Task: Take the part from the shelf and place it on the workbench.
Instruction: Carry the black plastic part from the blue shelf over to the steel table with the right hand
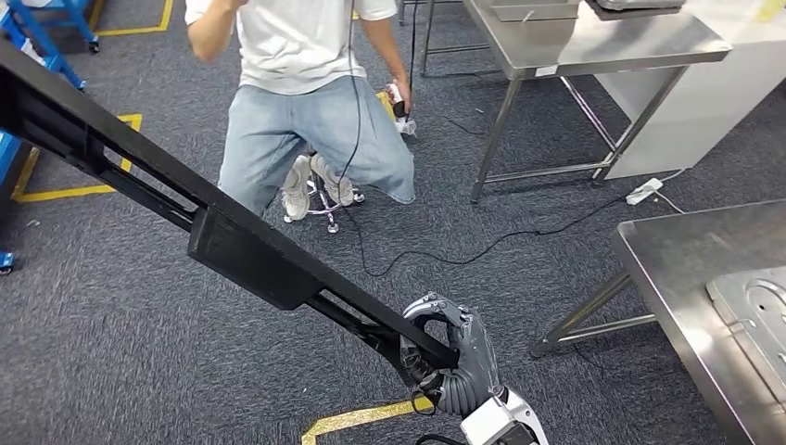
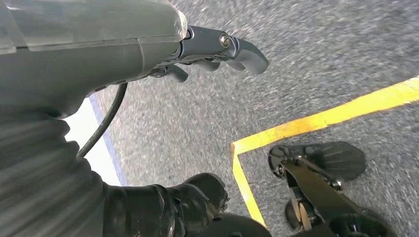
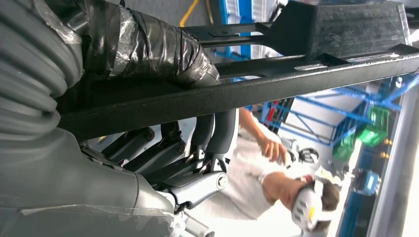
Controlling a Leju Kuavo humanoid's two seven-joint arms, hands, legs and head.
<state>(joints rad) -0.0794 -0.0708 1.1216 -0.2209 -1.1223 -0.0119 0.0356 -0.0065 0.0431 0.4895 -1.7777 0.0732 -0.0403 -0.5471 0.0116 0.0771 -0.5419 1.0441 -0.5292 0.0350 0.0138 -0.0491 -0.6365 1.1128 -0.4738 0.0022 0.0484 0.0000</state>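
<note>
On my head feed the long black part [image 1: 241,248] runs as a slanted bar from the upper left edge down toward the lower middle, hanging over the grey carpet [image 1: 120,343] with nothing under it, and a thicker black block sits on it about halfway along. Behind it, a person [image 1: 310,102] in a white shirt and light jeans sits on a wheeled stool [image 1: 326,199] and holds a small controller [image 1: 398,100] in one hand. A black cable [image 1: 482,246] trails across the carpet from the stool toward a white power strip [image 1: 643,191]. My right hand [image 1: 451,357] sits at the lower end of the part, with fingers wrapped round the bar and gripping it; the right wrist feed shows the dark fingers [image 3: 207,136] hooked under the bar from below. Yellow tape [image 1: 357,419] crosses the carpet just under that hand. Farther back a steel table [image 1: 593,46] stands on thin legs. At the right edge the steel desk [image 1: 686,269] comes in, its near left corner nearest the part's lower end but well apart from it, and a grey embossed tray [image 1: 755,311] lies on it toward the right edge. My left hand [image 2: 217,47] hangs over the carpet on the left wrist feed, fingers open with nothing in them.
</note>
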